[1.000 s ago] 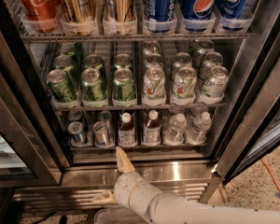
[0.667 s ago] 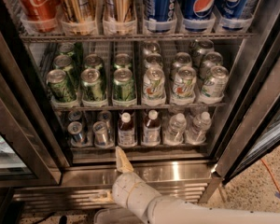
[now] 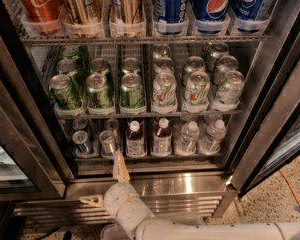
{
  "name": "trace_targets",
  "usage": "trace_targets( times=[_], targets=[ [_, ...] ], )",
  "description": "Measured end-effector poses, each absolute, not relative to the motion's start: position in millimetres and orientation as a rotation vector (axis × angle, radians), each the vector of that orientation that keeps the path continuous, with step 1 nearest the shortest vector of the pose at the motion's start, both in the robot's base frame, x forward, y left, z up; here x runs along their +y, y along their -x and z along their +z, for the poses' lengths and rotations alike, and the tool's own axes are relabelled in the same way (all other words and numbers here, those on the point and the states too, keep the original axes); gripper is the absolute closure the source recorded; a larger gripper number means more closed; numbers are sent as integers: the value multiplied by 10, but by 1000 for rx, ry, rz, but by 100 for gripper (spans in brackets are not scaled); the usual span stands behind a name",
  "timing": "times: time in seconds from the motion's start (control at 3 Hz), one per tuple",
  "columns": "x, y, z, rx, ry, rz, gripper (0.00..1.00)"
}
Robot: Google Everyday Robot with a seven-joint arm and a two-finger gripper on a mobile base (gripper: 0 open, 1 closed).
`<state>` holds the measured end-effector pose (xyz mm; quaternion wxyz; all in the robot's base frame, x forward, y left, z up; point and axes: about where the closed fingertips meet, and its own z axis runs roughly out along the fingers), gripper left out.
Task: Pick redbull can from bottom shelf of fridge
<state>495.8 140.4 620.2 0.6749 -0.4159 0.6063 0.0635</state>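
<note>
Gripper [image 3: 108, 183], fingers spread apart, below the fridge's [image 3: 190, 183] bottom shelf [image 3: 150, 158].
Shelf holds redbull can [image 3: 108, 143], juice bottles [image 3: 135, 140], water bottles [image 3: 187, 138]; upper fingertip [image 3: 119, 160] just beneath the can.

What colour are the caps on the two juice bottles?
White caps, camera view; gripper at the bottom shelf's front edge.
</note>
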Motion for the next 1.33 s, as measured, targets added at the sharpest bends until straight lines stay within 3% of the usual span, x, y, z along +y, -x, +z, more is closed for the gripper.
trace_targets(
  times=[0.67,1.33],
  targets=[
    [1583,-5121,6184,1335,755,-24,0],
    [1093,-5349,6162,1414,571,-227,0]
  ],
)
